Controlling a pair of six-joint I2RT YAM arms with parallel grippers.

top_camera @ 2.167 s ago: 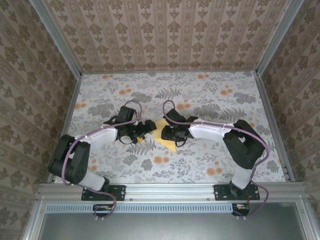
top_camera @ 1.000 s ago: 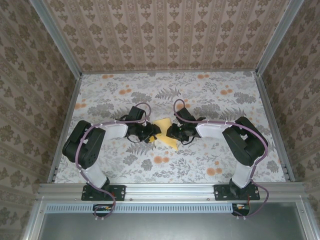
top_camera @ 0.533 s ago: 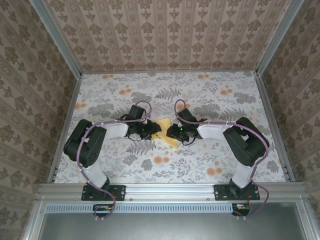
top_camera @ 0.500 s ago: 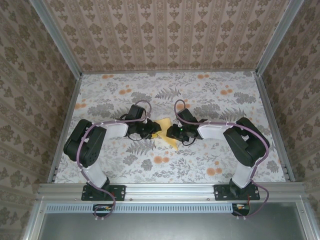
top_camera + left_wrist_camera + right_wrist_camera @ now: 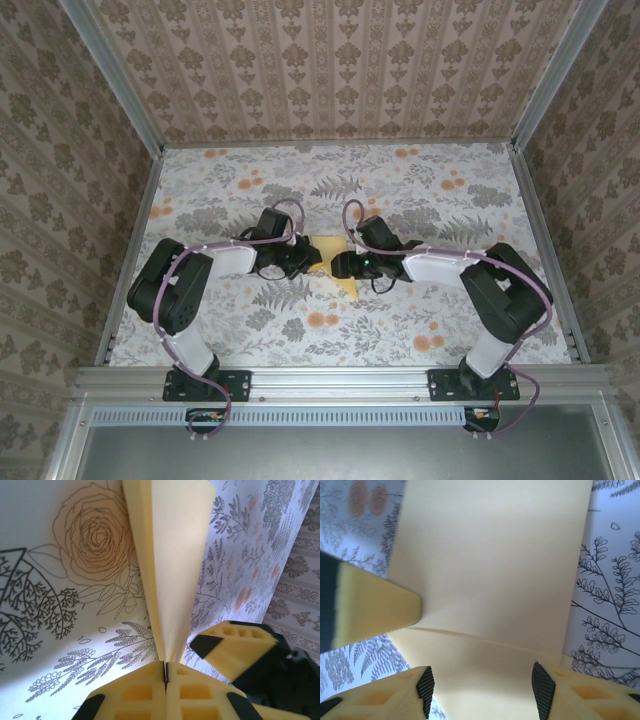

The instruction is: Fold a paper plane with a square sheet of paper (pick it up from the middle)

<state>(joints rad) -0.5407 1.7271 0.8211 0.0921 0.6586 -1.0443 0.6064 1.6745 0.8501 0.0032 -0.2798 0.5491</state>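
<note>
Two changes stand out. The left gripper [image 5: 165,666], spread wide moments ago, now has its pads pressed together on the raised fold of the square sheet of paper [image 5: 170,555], pinching it where the two layers meet. The right gripper [image 5: 482,680] has let its fingers spread wider and straddles the sheet without clamping it. Beyond them the pale-yellow sheet lies mid-table on the floral tablecloth [image 5: 420,190], between the two wrists, partly folded and lifting off the cloth. The hold seems to have passed to the left side, freeing the right for the next crease; no dart shape exists yet.
</note>
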